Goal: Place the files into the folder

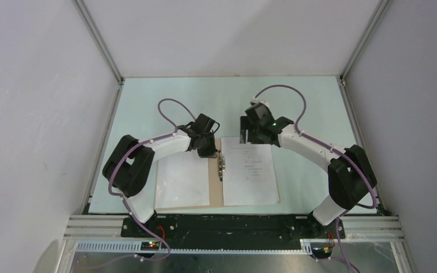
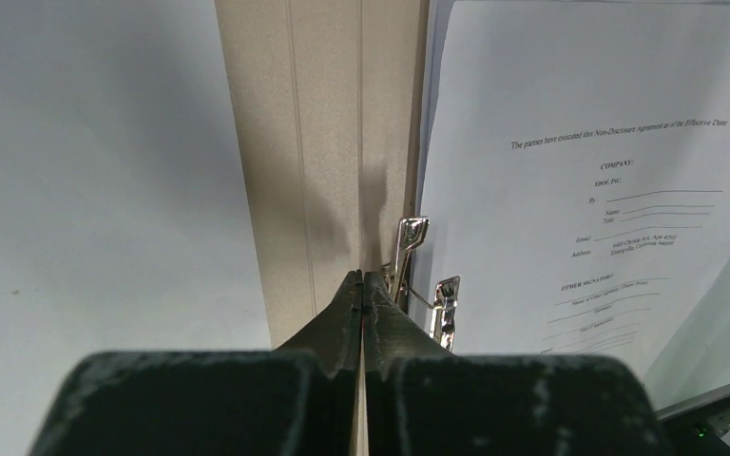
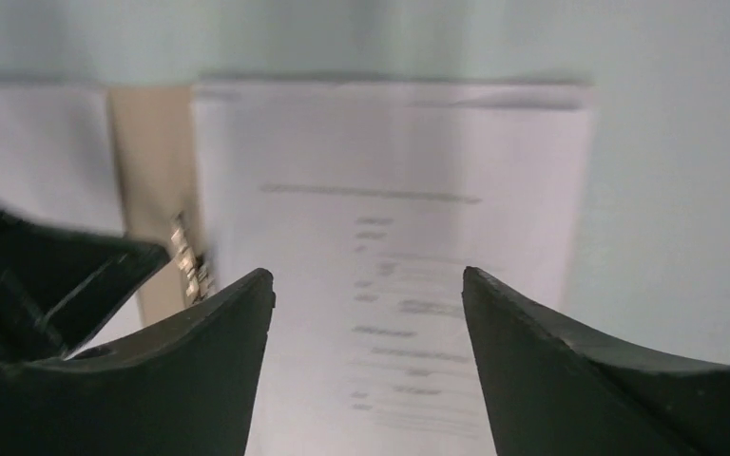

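Observation:
The tan folder (image 1: 216,193) lies open near the table's front edge, with its metal clip (image 1: 222,165) on the spine. A blank-looking white sheet (image 1: 182,182) covers the left leaf. A printed sheet (image 1: 250,173) covers the right leaf. My left gripper (image 1: 207,150) is shut with nothing in it, its tips low over the spine's far end beside the clip (image 2: 418,275). My right gripper (image 3: 368,275) stands open above the printed sheet's (image 3: 390,142) far edge, nothing between its fingers. The left wrist view shows the spine (image 2: 314,142) and the printed sheet (image 2: 608,190).
White walls and metal frame posts (image 1: 99,45) enclose the pale green table (image 1: 296,108). Both arm bases sit on the black rail (image 1: 233,224) at the near edge. The left gripper's body (image 3: 48,285) shows at the left of the right wrist view.

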Available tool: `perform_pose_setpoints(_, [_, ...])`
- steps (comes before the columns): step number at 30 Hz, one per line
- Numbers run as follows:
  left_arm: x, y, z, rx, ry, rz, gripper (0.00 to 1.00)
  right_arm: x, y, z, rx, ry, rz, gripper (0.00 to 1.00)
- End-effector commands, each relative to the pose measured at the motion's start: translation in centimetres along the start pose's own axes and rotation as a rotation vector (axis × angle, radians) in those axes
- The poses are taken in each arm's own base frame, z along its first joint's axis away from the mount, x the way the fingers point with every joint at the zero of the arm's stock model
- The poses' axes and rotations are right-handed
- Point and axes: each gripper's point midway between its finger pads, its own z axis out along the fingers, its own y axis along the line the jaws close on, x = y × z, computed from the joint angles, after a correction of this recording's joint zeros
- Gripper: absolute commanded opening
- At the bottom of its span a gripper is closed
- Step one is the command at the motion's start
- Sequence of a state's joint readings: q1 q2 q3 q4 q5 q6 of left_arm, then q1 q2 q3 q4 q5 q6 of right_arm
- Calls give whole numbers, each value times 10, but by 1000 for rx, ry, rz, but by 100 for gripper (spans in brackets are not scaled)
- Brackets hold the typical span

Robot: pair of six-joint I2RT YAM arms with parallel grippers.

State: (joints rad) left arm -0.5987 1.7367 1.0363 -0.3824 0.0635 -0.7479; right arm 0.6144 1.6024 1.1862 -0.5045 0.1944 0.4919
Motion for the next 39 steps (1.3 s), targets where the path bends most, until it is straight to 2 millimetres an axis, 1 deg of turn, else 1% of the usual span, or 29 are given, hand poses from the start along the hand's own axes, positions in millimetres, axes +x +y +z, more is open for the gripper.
perform_pose_setpoints(1, [-13,0,-18,26,-66,-3,0,20,55,-15,-118,28,-19,73])
perform_pose_setpoints(2, [-11,3,-20,23,-68,-17,0,31,66,-13,-136,48,-33,72])
perform_pose_setpoints(3, [-13,6,-21,19,-73,-29,0,34,75,-11,-158,49,-34,69])
perform_pose_setpoints(4, [-12,9,-22,18,-73,-40,0,43,84,-8,-170,66,-39,68])
perform_pose_setpoints(5, [-13,11,-22,21,-73,-53,0,45,91,-6,-188,65,-37,66])
perform_pose_setpoints(6, [-14,12,-21,21,-69,-60,0,52,97,-2,-193,79,-40,65])
perform_pose_setpoints(7, [-15,13,-18,22,-64,-68,0,55,100,2,-196,85,-41,64])
perform_pose_setpoints(10, [-21,11,-14,26,-62,-88,0,63,111,6,-211,94,-39,59])
perform_pose_setpoints(13, [-20,13,-6,13,-45,-113,0,72,117,11,-206,104,-56,54])
perform_pose_setpoints(14, [-21,13,-4,10,-46,-131,0,72,120,11,-206,103,-57,54])
perform_pose_setpoints(19, [-18,21,6,-27,-34,-186,0,80,123,20,-180,109,-74,44])
perform_pose_setpoints(28, [-17,32,12,-62,-31,-223,0,91,127,27,-163,130,-99,28])
perform_pose_setpoints(33, [-17,34,11,-65,-33,-229,0,95,127,28,-156,141,-110,20])
perform_pose_setpoints(39, [-18,35,12,-67,-35,-232,0,105,130,23,-158,161,-135,11])
